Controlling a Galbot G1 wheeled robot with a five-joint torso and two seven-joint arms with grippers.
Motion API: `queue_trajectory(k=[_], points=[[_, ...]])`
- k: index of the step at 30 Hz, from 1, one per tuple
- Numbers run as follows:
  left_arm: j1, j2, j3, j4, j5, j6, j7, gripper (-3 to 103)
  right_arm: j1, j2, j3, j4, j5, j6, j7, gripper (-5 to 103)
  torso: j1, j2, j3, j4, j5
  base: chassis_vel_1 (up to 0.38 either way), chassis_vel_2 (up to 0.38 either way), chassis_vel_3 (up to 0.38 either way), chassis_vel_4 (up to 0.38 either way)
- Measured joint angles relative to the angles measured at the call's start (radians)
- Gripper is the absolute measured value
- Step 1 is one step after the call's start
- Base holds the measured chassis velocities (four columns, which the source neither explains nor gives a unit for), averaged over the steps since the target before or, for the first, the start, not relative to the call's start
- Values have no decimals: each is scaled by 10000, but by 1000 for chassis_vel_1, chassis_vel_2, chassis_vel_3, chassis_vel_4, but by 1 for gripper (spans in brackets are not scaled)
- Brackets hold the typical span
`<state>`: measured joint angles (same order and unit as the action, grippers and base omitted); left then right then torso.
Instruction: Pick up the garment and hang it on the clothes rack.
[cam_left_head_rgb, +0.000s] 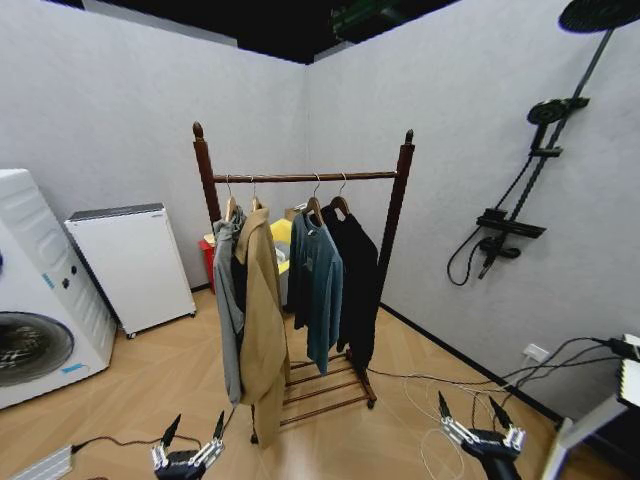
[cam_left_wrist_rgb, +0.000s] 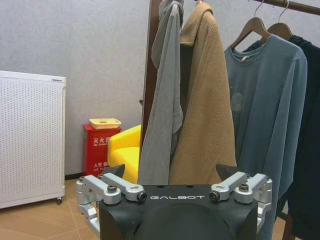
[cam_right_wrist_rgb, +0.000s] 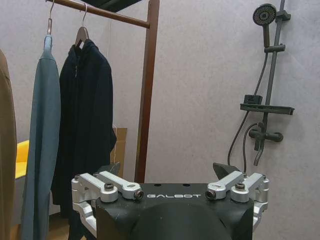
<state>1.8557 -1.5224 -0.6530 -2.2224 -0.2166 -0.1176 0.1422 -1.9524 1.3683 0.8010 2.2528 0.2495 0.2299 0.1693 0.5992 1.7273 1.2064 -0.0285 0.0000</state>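
Hanging on wooden clothes rack (cam_left_head_rgb: 300, 178) bar: plain black garment (cam_left_head_rgb: 355, 280).

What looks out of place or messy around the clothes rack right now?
Loose cables sprawl over the floor right of the clothes rack. The garment already hangs straight on its bar, and both end effectors, left and right, are empty.

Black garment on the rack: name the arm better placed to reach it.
Right, probably. The black garment hangs at the clothes rack's right end, ahead of the open right gripper; the open left gripper faces the tan coat.
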Motion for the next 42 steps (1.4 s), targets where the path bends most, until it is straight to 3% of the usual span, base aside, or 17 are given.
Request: queue_trajectory(k=[42], points=[[0, 0, 0, 0, 0, 0, 0, 100, 60, -23, -13, -26, 43, -59, -5, 100, 0, 0, 0, -1, 0, -81, -82, -81, -81]])
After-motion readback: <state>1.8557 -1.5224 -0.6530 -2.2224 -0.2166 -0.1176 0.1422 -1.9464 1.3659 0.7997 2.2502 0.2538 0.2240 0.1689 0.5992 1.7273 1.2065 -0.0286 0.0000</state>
